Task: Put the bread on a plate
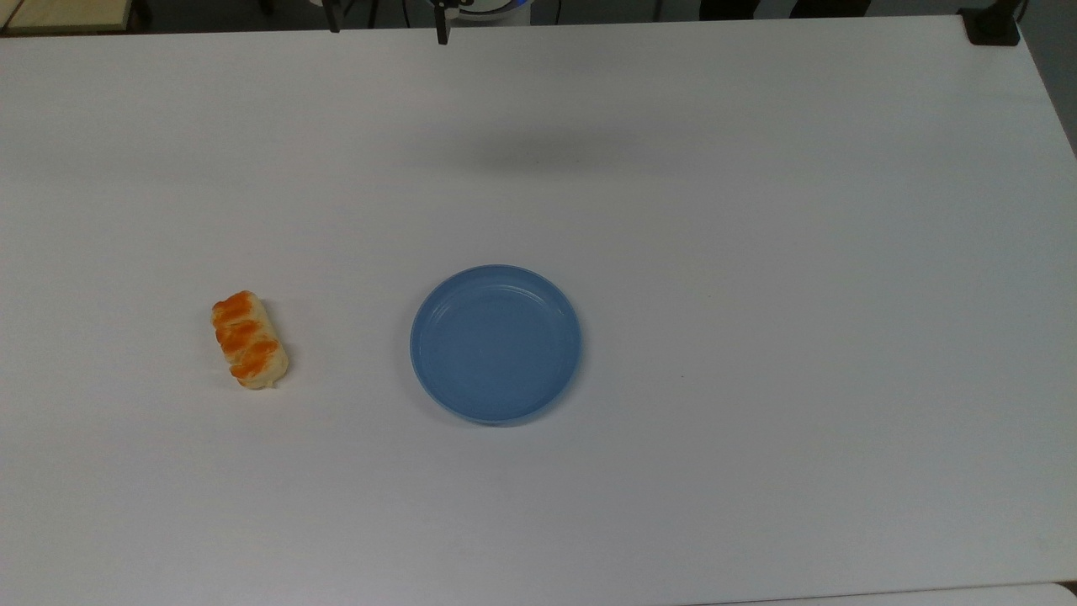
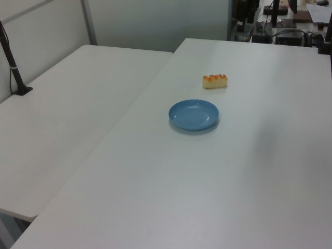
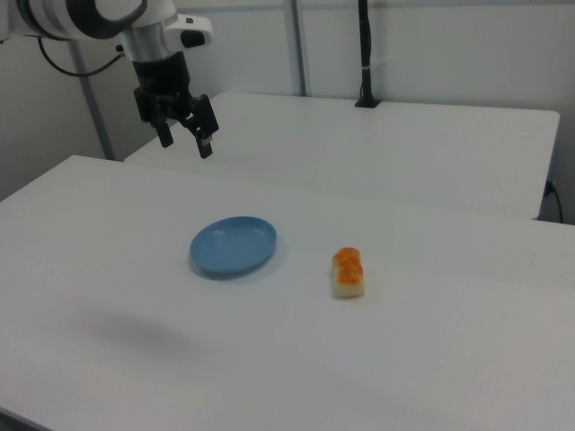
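- The bread (image 1: 249, 338) is seen lying flat on the tabletop (image 1: 757, 252), well apart from the plate (image 1: 496, 343), off the plate's left side in the top view and off its right side in the right view.
- It is judged light and soft: a small oblong bun that would likely dent if squeezed hard, so a gentle closure is called for.
- A hold across the short width, at mid-length, is judged best, the fingers meeting the pale cream flanks rather than the rounded ends.
- Its top carries three orange-brown glazed bumps set diagonally; that glaze looks smooth and possibly slick, so the matte sides are preferred.
- The plate is noted as round, shallow and blue, with a raised rim and a plastic-looking sheen; it is bare, and much wider than the bread.
- The tabletop is plain white, smooth and matte, and little friction against sliding is expected.
- The gripper (image 3: 186, 135) is seen in the right view hanging high above the tabletop, beyond the plate and far from the bread, its two dark fingers spread apart with nothing between them.
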Available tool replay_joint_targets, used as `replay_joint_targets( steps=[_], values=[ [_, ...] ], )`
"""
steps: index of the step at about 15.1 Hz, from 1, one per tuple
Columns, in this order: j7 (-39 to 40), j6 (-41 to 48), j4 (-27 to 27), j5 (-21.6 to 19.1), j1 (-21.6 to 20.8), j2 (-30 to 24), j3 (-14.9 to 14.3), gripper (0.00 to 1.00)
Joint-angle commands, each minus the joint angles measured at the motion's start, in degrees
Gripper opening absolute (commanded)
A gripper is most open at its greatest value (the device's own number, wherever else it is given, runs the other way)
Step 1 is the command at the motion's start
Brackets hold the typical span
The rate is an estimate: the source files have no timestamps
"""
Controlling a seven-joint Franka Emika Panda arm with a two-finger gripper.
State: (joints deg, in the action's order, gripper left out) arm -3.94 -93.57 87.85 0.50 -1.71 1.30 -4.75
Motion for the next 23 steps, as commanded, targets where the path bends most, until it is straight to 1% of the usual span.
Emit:
replay_joint_targets(
  steps=[1,7,10,13,15,18,21,23],
  values=[
    [0.3,-1.8,2.4,-1.3,-0.4,-1.3,-0.4,1.00],
    [0.1,0.1,2.0,-1.1,-0.2,-1.3,-0.4,1.00],
    [2.0,-0.5,2.2,-0.9,0.3,-1.2,-0.4,1.00],
    [11.6,-0.4,2.3,-1.0,3.2,-1.7,-0.4,1.00],
    [15.8,-0.7,2.3,-1.3,5.7,-1.6,-0.4,1.00],
    [25.5,-1.2,2.4,-1.3,8.7,-0.5,-0.5,1.00],
    [31.1,-4.2,3.6,-1.6,11.3,1.7,-0.5,1.00],
    [31.9,-7.2,4.0,-1.7,12.2,4.5,-0.5,1.00]
  ],
)
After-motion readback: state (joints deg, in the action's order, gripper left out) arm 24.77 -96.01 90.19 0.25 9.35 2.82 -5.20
